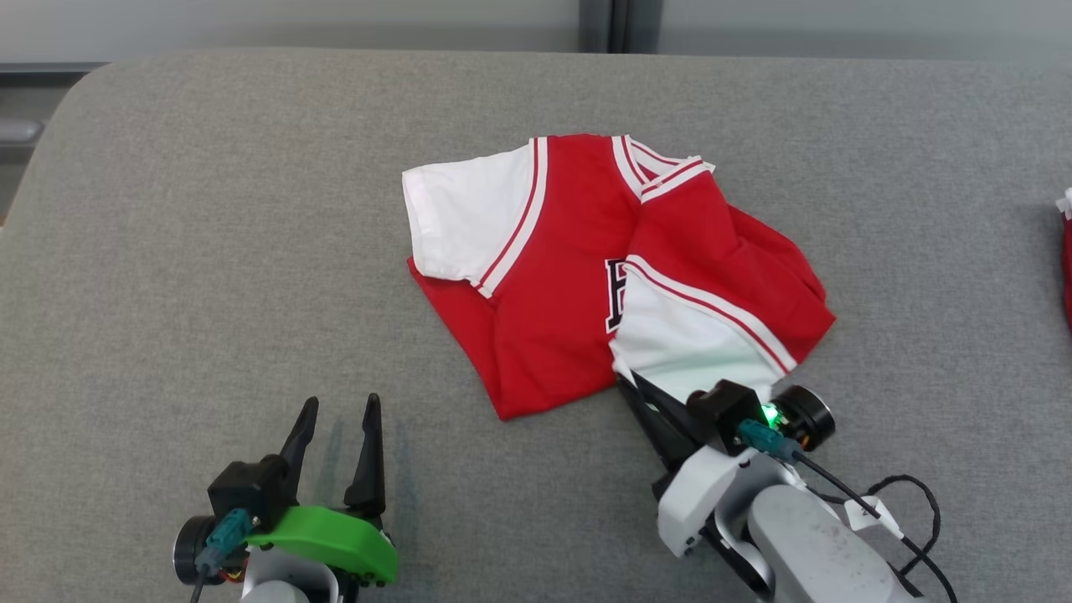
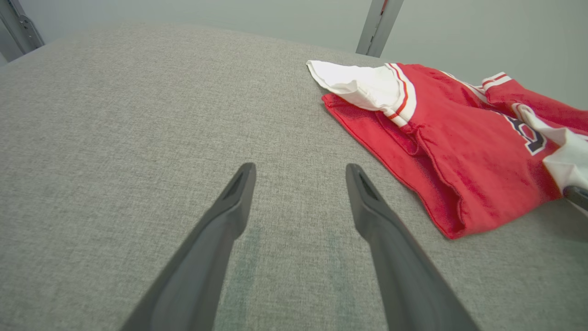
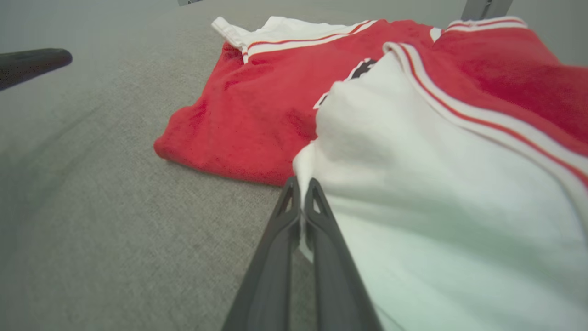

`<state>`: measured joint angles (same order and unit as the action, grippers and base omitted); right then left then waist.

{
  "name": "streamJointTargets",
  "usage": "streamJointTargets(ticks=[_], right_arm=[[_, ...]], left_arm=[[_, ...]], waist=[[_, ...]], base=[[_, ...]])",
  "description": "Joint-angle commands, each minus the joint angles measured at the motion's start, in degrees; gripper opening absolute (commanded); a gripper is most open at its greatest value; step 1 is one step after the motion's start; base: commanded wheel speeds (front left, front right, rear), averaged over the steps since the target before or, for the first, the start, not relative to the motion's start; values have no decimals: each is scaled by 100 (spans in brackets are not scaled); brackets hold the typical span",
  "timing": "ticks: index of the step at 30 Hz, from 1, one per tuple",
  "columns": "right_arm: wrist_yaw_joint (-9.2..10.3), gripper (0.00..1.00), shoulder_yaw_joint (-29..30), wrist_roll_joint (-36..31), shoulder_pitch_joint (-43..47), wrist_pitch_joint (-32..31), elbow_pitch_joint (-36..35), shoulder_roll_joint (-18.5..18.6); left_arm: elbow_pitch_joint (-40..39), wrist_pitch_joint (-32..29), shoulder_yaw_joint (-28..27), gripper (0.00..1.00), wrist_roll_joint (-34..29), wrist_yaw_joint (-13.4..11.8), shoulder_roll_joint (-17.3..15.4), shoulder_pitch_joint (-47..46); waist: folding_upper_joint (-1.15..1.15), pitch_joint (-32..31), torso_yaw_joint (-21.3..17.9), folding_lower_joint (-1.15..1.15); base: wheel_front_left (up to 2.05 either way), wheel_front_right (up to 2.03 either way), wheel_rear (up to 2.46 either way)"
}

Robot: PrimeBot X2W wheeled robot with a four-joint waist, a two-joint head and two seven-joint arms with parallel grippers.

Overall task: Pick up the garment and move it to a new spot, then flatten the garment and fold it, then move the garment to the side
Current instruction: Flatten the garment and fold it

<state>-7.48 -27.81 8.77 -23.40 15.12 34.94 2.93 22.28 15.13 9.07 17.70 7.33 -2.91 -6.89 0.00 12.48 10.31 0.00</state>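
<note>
A red garment [image 1: 569, 276] with white sleeves and striped trim lies crumpled in the middle of the grey table [image 1: 209, 209]. My right gripper [image 1: 626, 387] is shut on the edge of its near white sleeve [image 3: 413, 193], pinching the cloth between its tips [image 3: 302, 188]. My left gripper [image 1: 339, 414] stands open over bare table to the garment's near left, with nothing between its fingers [image 2: 239, 193]. In the left wrist view the garment [image 2: 459, 138] lies to the right of those fingers.
A second red and white cloth [image 1: 1065, 251] peeks in at the table's right edge. Behind the table's far edge stands a grey wall with a dark post [image 1: 607, 25]. A black cable [image 1: 904, 502] loops by my right wrist.
</note>
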Motion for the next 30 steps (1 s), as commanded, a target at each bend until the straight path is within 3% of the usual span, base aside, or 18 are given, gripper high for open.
streamJointTargets(ticks=[1,7,9,13,17,23,30], right_arm=[[-1,0,-109,200,-62,1,-296,3],[-1,0,-785,1103,-1098,1,-1653,0],[-1,0,-1097,1475,-2150,1,-2050,7],[1,0,-1148,1865,-3525,1,-2052,3],[3,0,-641,2018,-4536,1,-1714,16],[3,0,567,1223,-5034,0,-813,11],[3,0,2349,-798,-3944,1,371,23]], left_arm=[[-13,0,-11,100,27,22,-7,-110],[42,0,28,100,26,22,-7,-38],[92,0,131,100,45,21,-8,-7],[161,0,304,100,105,20,-8,63],[222,0,448,100,171,20,-9,110],[253,0,441,100,187,20,-9,169],[204,0,201,100,65,20,-9,134]], waist=[[0,-52,-14,0],[0,-237,20,0],[0,-338,139,0],[0,-453,401,0],[0,-484,641,0],[0,-454,702,0],[0,-352,283,0]], base=[[0,0,0],[0,0,0],[0,0,0],[0,0,0],[0,0,0],[0,0,0],[0,0,0]])
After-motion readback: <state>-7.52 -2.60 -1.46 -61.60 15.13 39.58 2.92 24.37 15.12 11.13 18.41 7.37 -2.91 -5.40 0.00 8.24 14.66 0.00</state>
